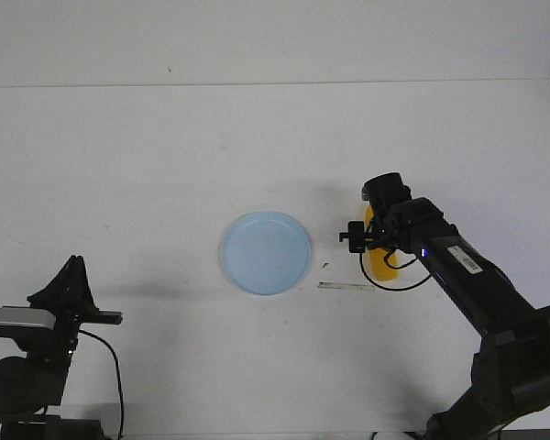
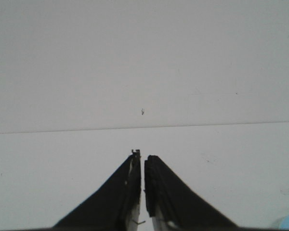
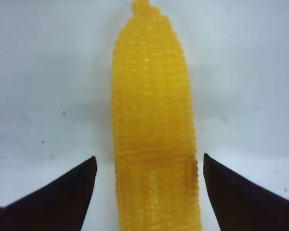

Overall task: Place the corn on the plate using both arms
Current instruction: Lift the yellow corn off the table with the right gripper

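Just right of the plate [image 1: 266, 253] on the white counter [image 1: 147, 156], the corn [image 3: 154, 130] is lying between the spread fingers of the right claw [image 3: 149, 185], seemingly lining up a grasp, while the left claw [image 2: 142, 166] is idling pressed together.

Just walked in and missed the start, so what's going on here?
The right gripper is open, one of its fingers on each side of the corn, which lies on the white table to the right of the empty light-blue plate. The left gripper is shut, back near the table's front-left corner.
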`<state>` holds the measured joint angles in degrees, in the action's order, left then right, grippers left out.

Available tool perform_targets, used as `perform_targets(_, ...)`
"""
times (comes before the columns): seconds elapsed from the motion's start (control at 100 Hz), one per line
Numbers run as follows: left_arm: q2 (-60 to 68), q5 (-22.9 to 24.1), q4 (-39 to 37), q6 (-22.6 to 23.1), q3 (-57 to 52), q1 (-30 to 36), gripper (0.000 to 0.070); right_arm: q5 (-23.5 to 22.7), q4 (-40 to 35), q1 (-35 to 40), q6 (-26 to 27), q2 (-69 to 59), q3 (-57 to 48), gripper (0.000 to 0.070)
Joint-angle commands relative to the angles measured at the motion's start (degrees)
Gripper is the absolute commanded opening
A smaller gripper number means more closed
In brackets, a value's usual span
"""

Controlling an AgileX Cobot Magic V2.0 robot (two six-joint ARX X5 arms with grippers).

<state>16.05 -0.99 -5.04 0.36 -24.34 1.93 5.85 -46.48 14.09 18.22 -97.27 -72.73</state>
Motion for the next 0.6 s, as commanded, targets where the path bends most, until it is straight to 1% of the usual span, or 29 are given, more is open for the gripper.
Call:
perform_targets(0.0,-0.1,0.2,-0.6,0.2,-0.5,0.0,0.0002,0.0,0.2,0.0,-0.5,-1.5,-1.1,0.0498)
perform_targets(0.11,-0.1,0.2,-0.6,0.2,-0.5,0.0,0.0002,-0.4,0.2,-0.3,-0.5,-1.8,-1.1,0.0493)
perform_targets(0.15,-0.1,0.2,-0.6,0.2,-0.5,0.0,0.0002,-0.4,0.2,-0.3,-0.5,-1.8,-1.1,0.0473)
perform_targets(0.19,-0.1,0.2,-0.6,0.2,-0.5,0.0,0.0002,-0.4,0.1,-0.5,-0.5,-1.8,-1.1,0.0427)
perform_targets(0.26,-0.1,0.2,-0.6,0.2,-0.5,0.0,0.0002,-0.4,0.1,-0.7,-0.5,-1.8,-1.1,0.0316)
perform_targets(0.3,-0.1,0.2,-0.6,0.2,-0.5,0.0,0.0002,-0.5,0.1,-0.7,-0.5,-1.8,-1.1,0.0281)
perform_targets(0.59,-0.1,0.2,-0.6,0.2,-0.5,0.0,0.0002,-1.5,0.0,-0.7,-0.2,-1.6,-1.2,0.028)
